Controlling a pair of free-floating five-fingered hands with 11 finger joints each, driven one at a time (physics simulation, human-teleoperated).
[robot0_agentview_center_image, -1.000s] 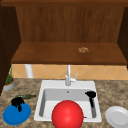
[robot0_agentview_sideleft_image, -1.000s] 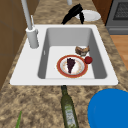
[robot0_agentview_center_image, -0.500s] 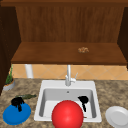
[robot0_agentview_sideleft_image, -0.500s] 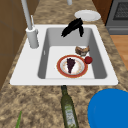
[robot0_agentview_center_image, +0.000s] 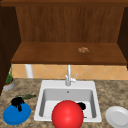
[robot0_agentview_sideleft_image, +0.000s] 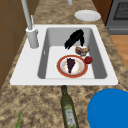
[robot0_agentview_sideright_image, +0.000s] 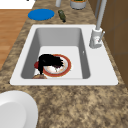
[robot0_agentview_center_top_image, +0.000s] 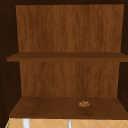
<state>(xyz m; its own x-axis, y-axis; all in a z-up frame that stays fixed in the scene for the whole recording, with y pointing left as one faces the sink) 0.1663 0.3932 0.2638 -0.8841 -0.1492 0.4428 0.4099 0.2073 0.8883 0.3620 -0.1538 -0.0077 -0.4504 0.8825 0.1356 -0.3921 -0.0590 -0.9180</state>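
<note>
A red ball (robot0_agentview_center_image: 67, 114) filled the foreground at the sink's (robot0_agentview_center_image: 93, 86) front edge. To its left the left hand (robot0_agentview_center_image: 17, 102) hung over a blue plate (robot0_agentview_center_image: 16, 115), fingers drooping loose and holding nothing, in the same spot it had kept for the past second. A white plate (robot0_agentview_center_image: 117, 116) lay on the counter at the far right.

The movement was in the basin. The right hand (robot0_agentview_sideleft_image: 75, 38) had stood above the sink's rim a second earlier and was halfway down half a second later. By this moment it had sunk low inside the basin, fingers stretched out and close together, clamped on nothing. It sat just above a brown bun (robot0_agentview_sideleft_image: 82, 50), near it or perhaps brushing it; the views did not settle which. The drop brought the hand down to the food, but no grip had been taken.

Beside the bun lay a small red fruit (robot0_agentview_sideleft_image: 88, 60) and an orange-rimmed dish (robot0_agentview_sideleft_image: 72, 66) bearing a dark morsel (robot0_agentview_sideleft_image: 71, 64).

A green bottle (robot0_agentview_sideleft_image: 68, 107) lay on the counter between the sink and the blue plate. Behind the basin rose the faucet (robot0_agentview_center_image: 68, 76) and, above it, a wooden shelf (robot0_agentview_center_image: 50, 53) carrying one small brown lump (robot0_agentview_center_image: 83, 50).
</note>
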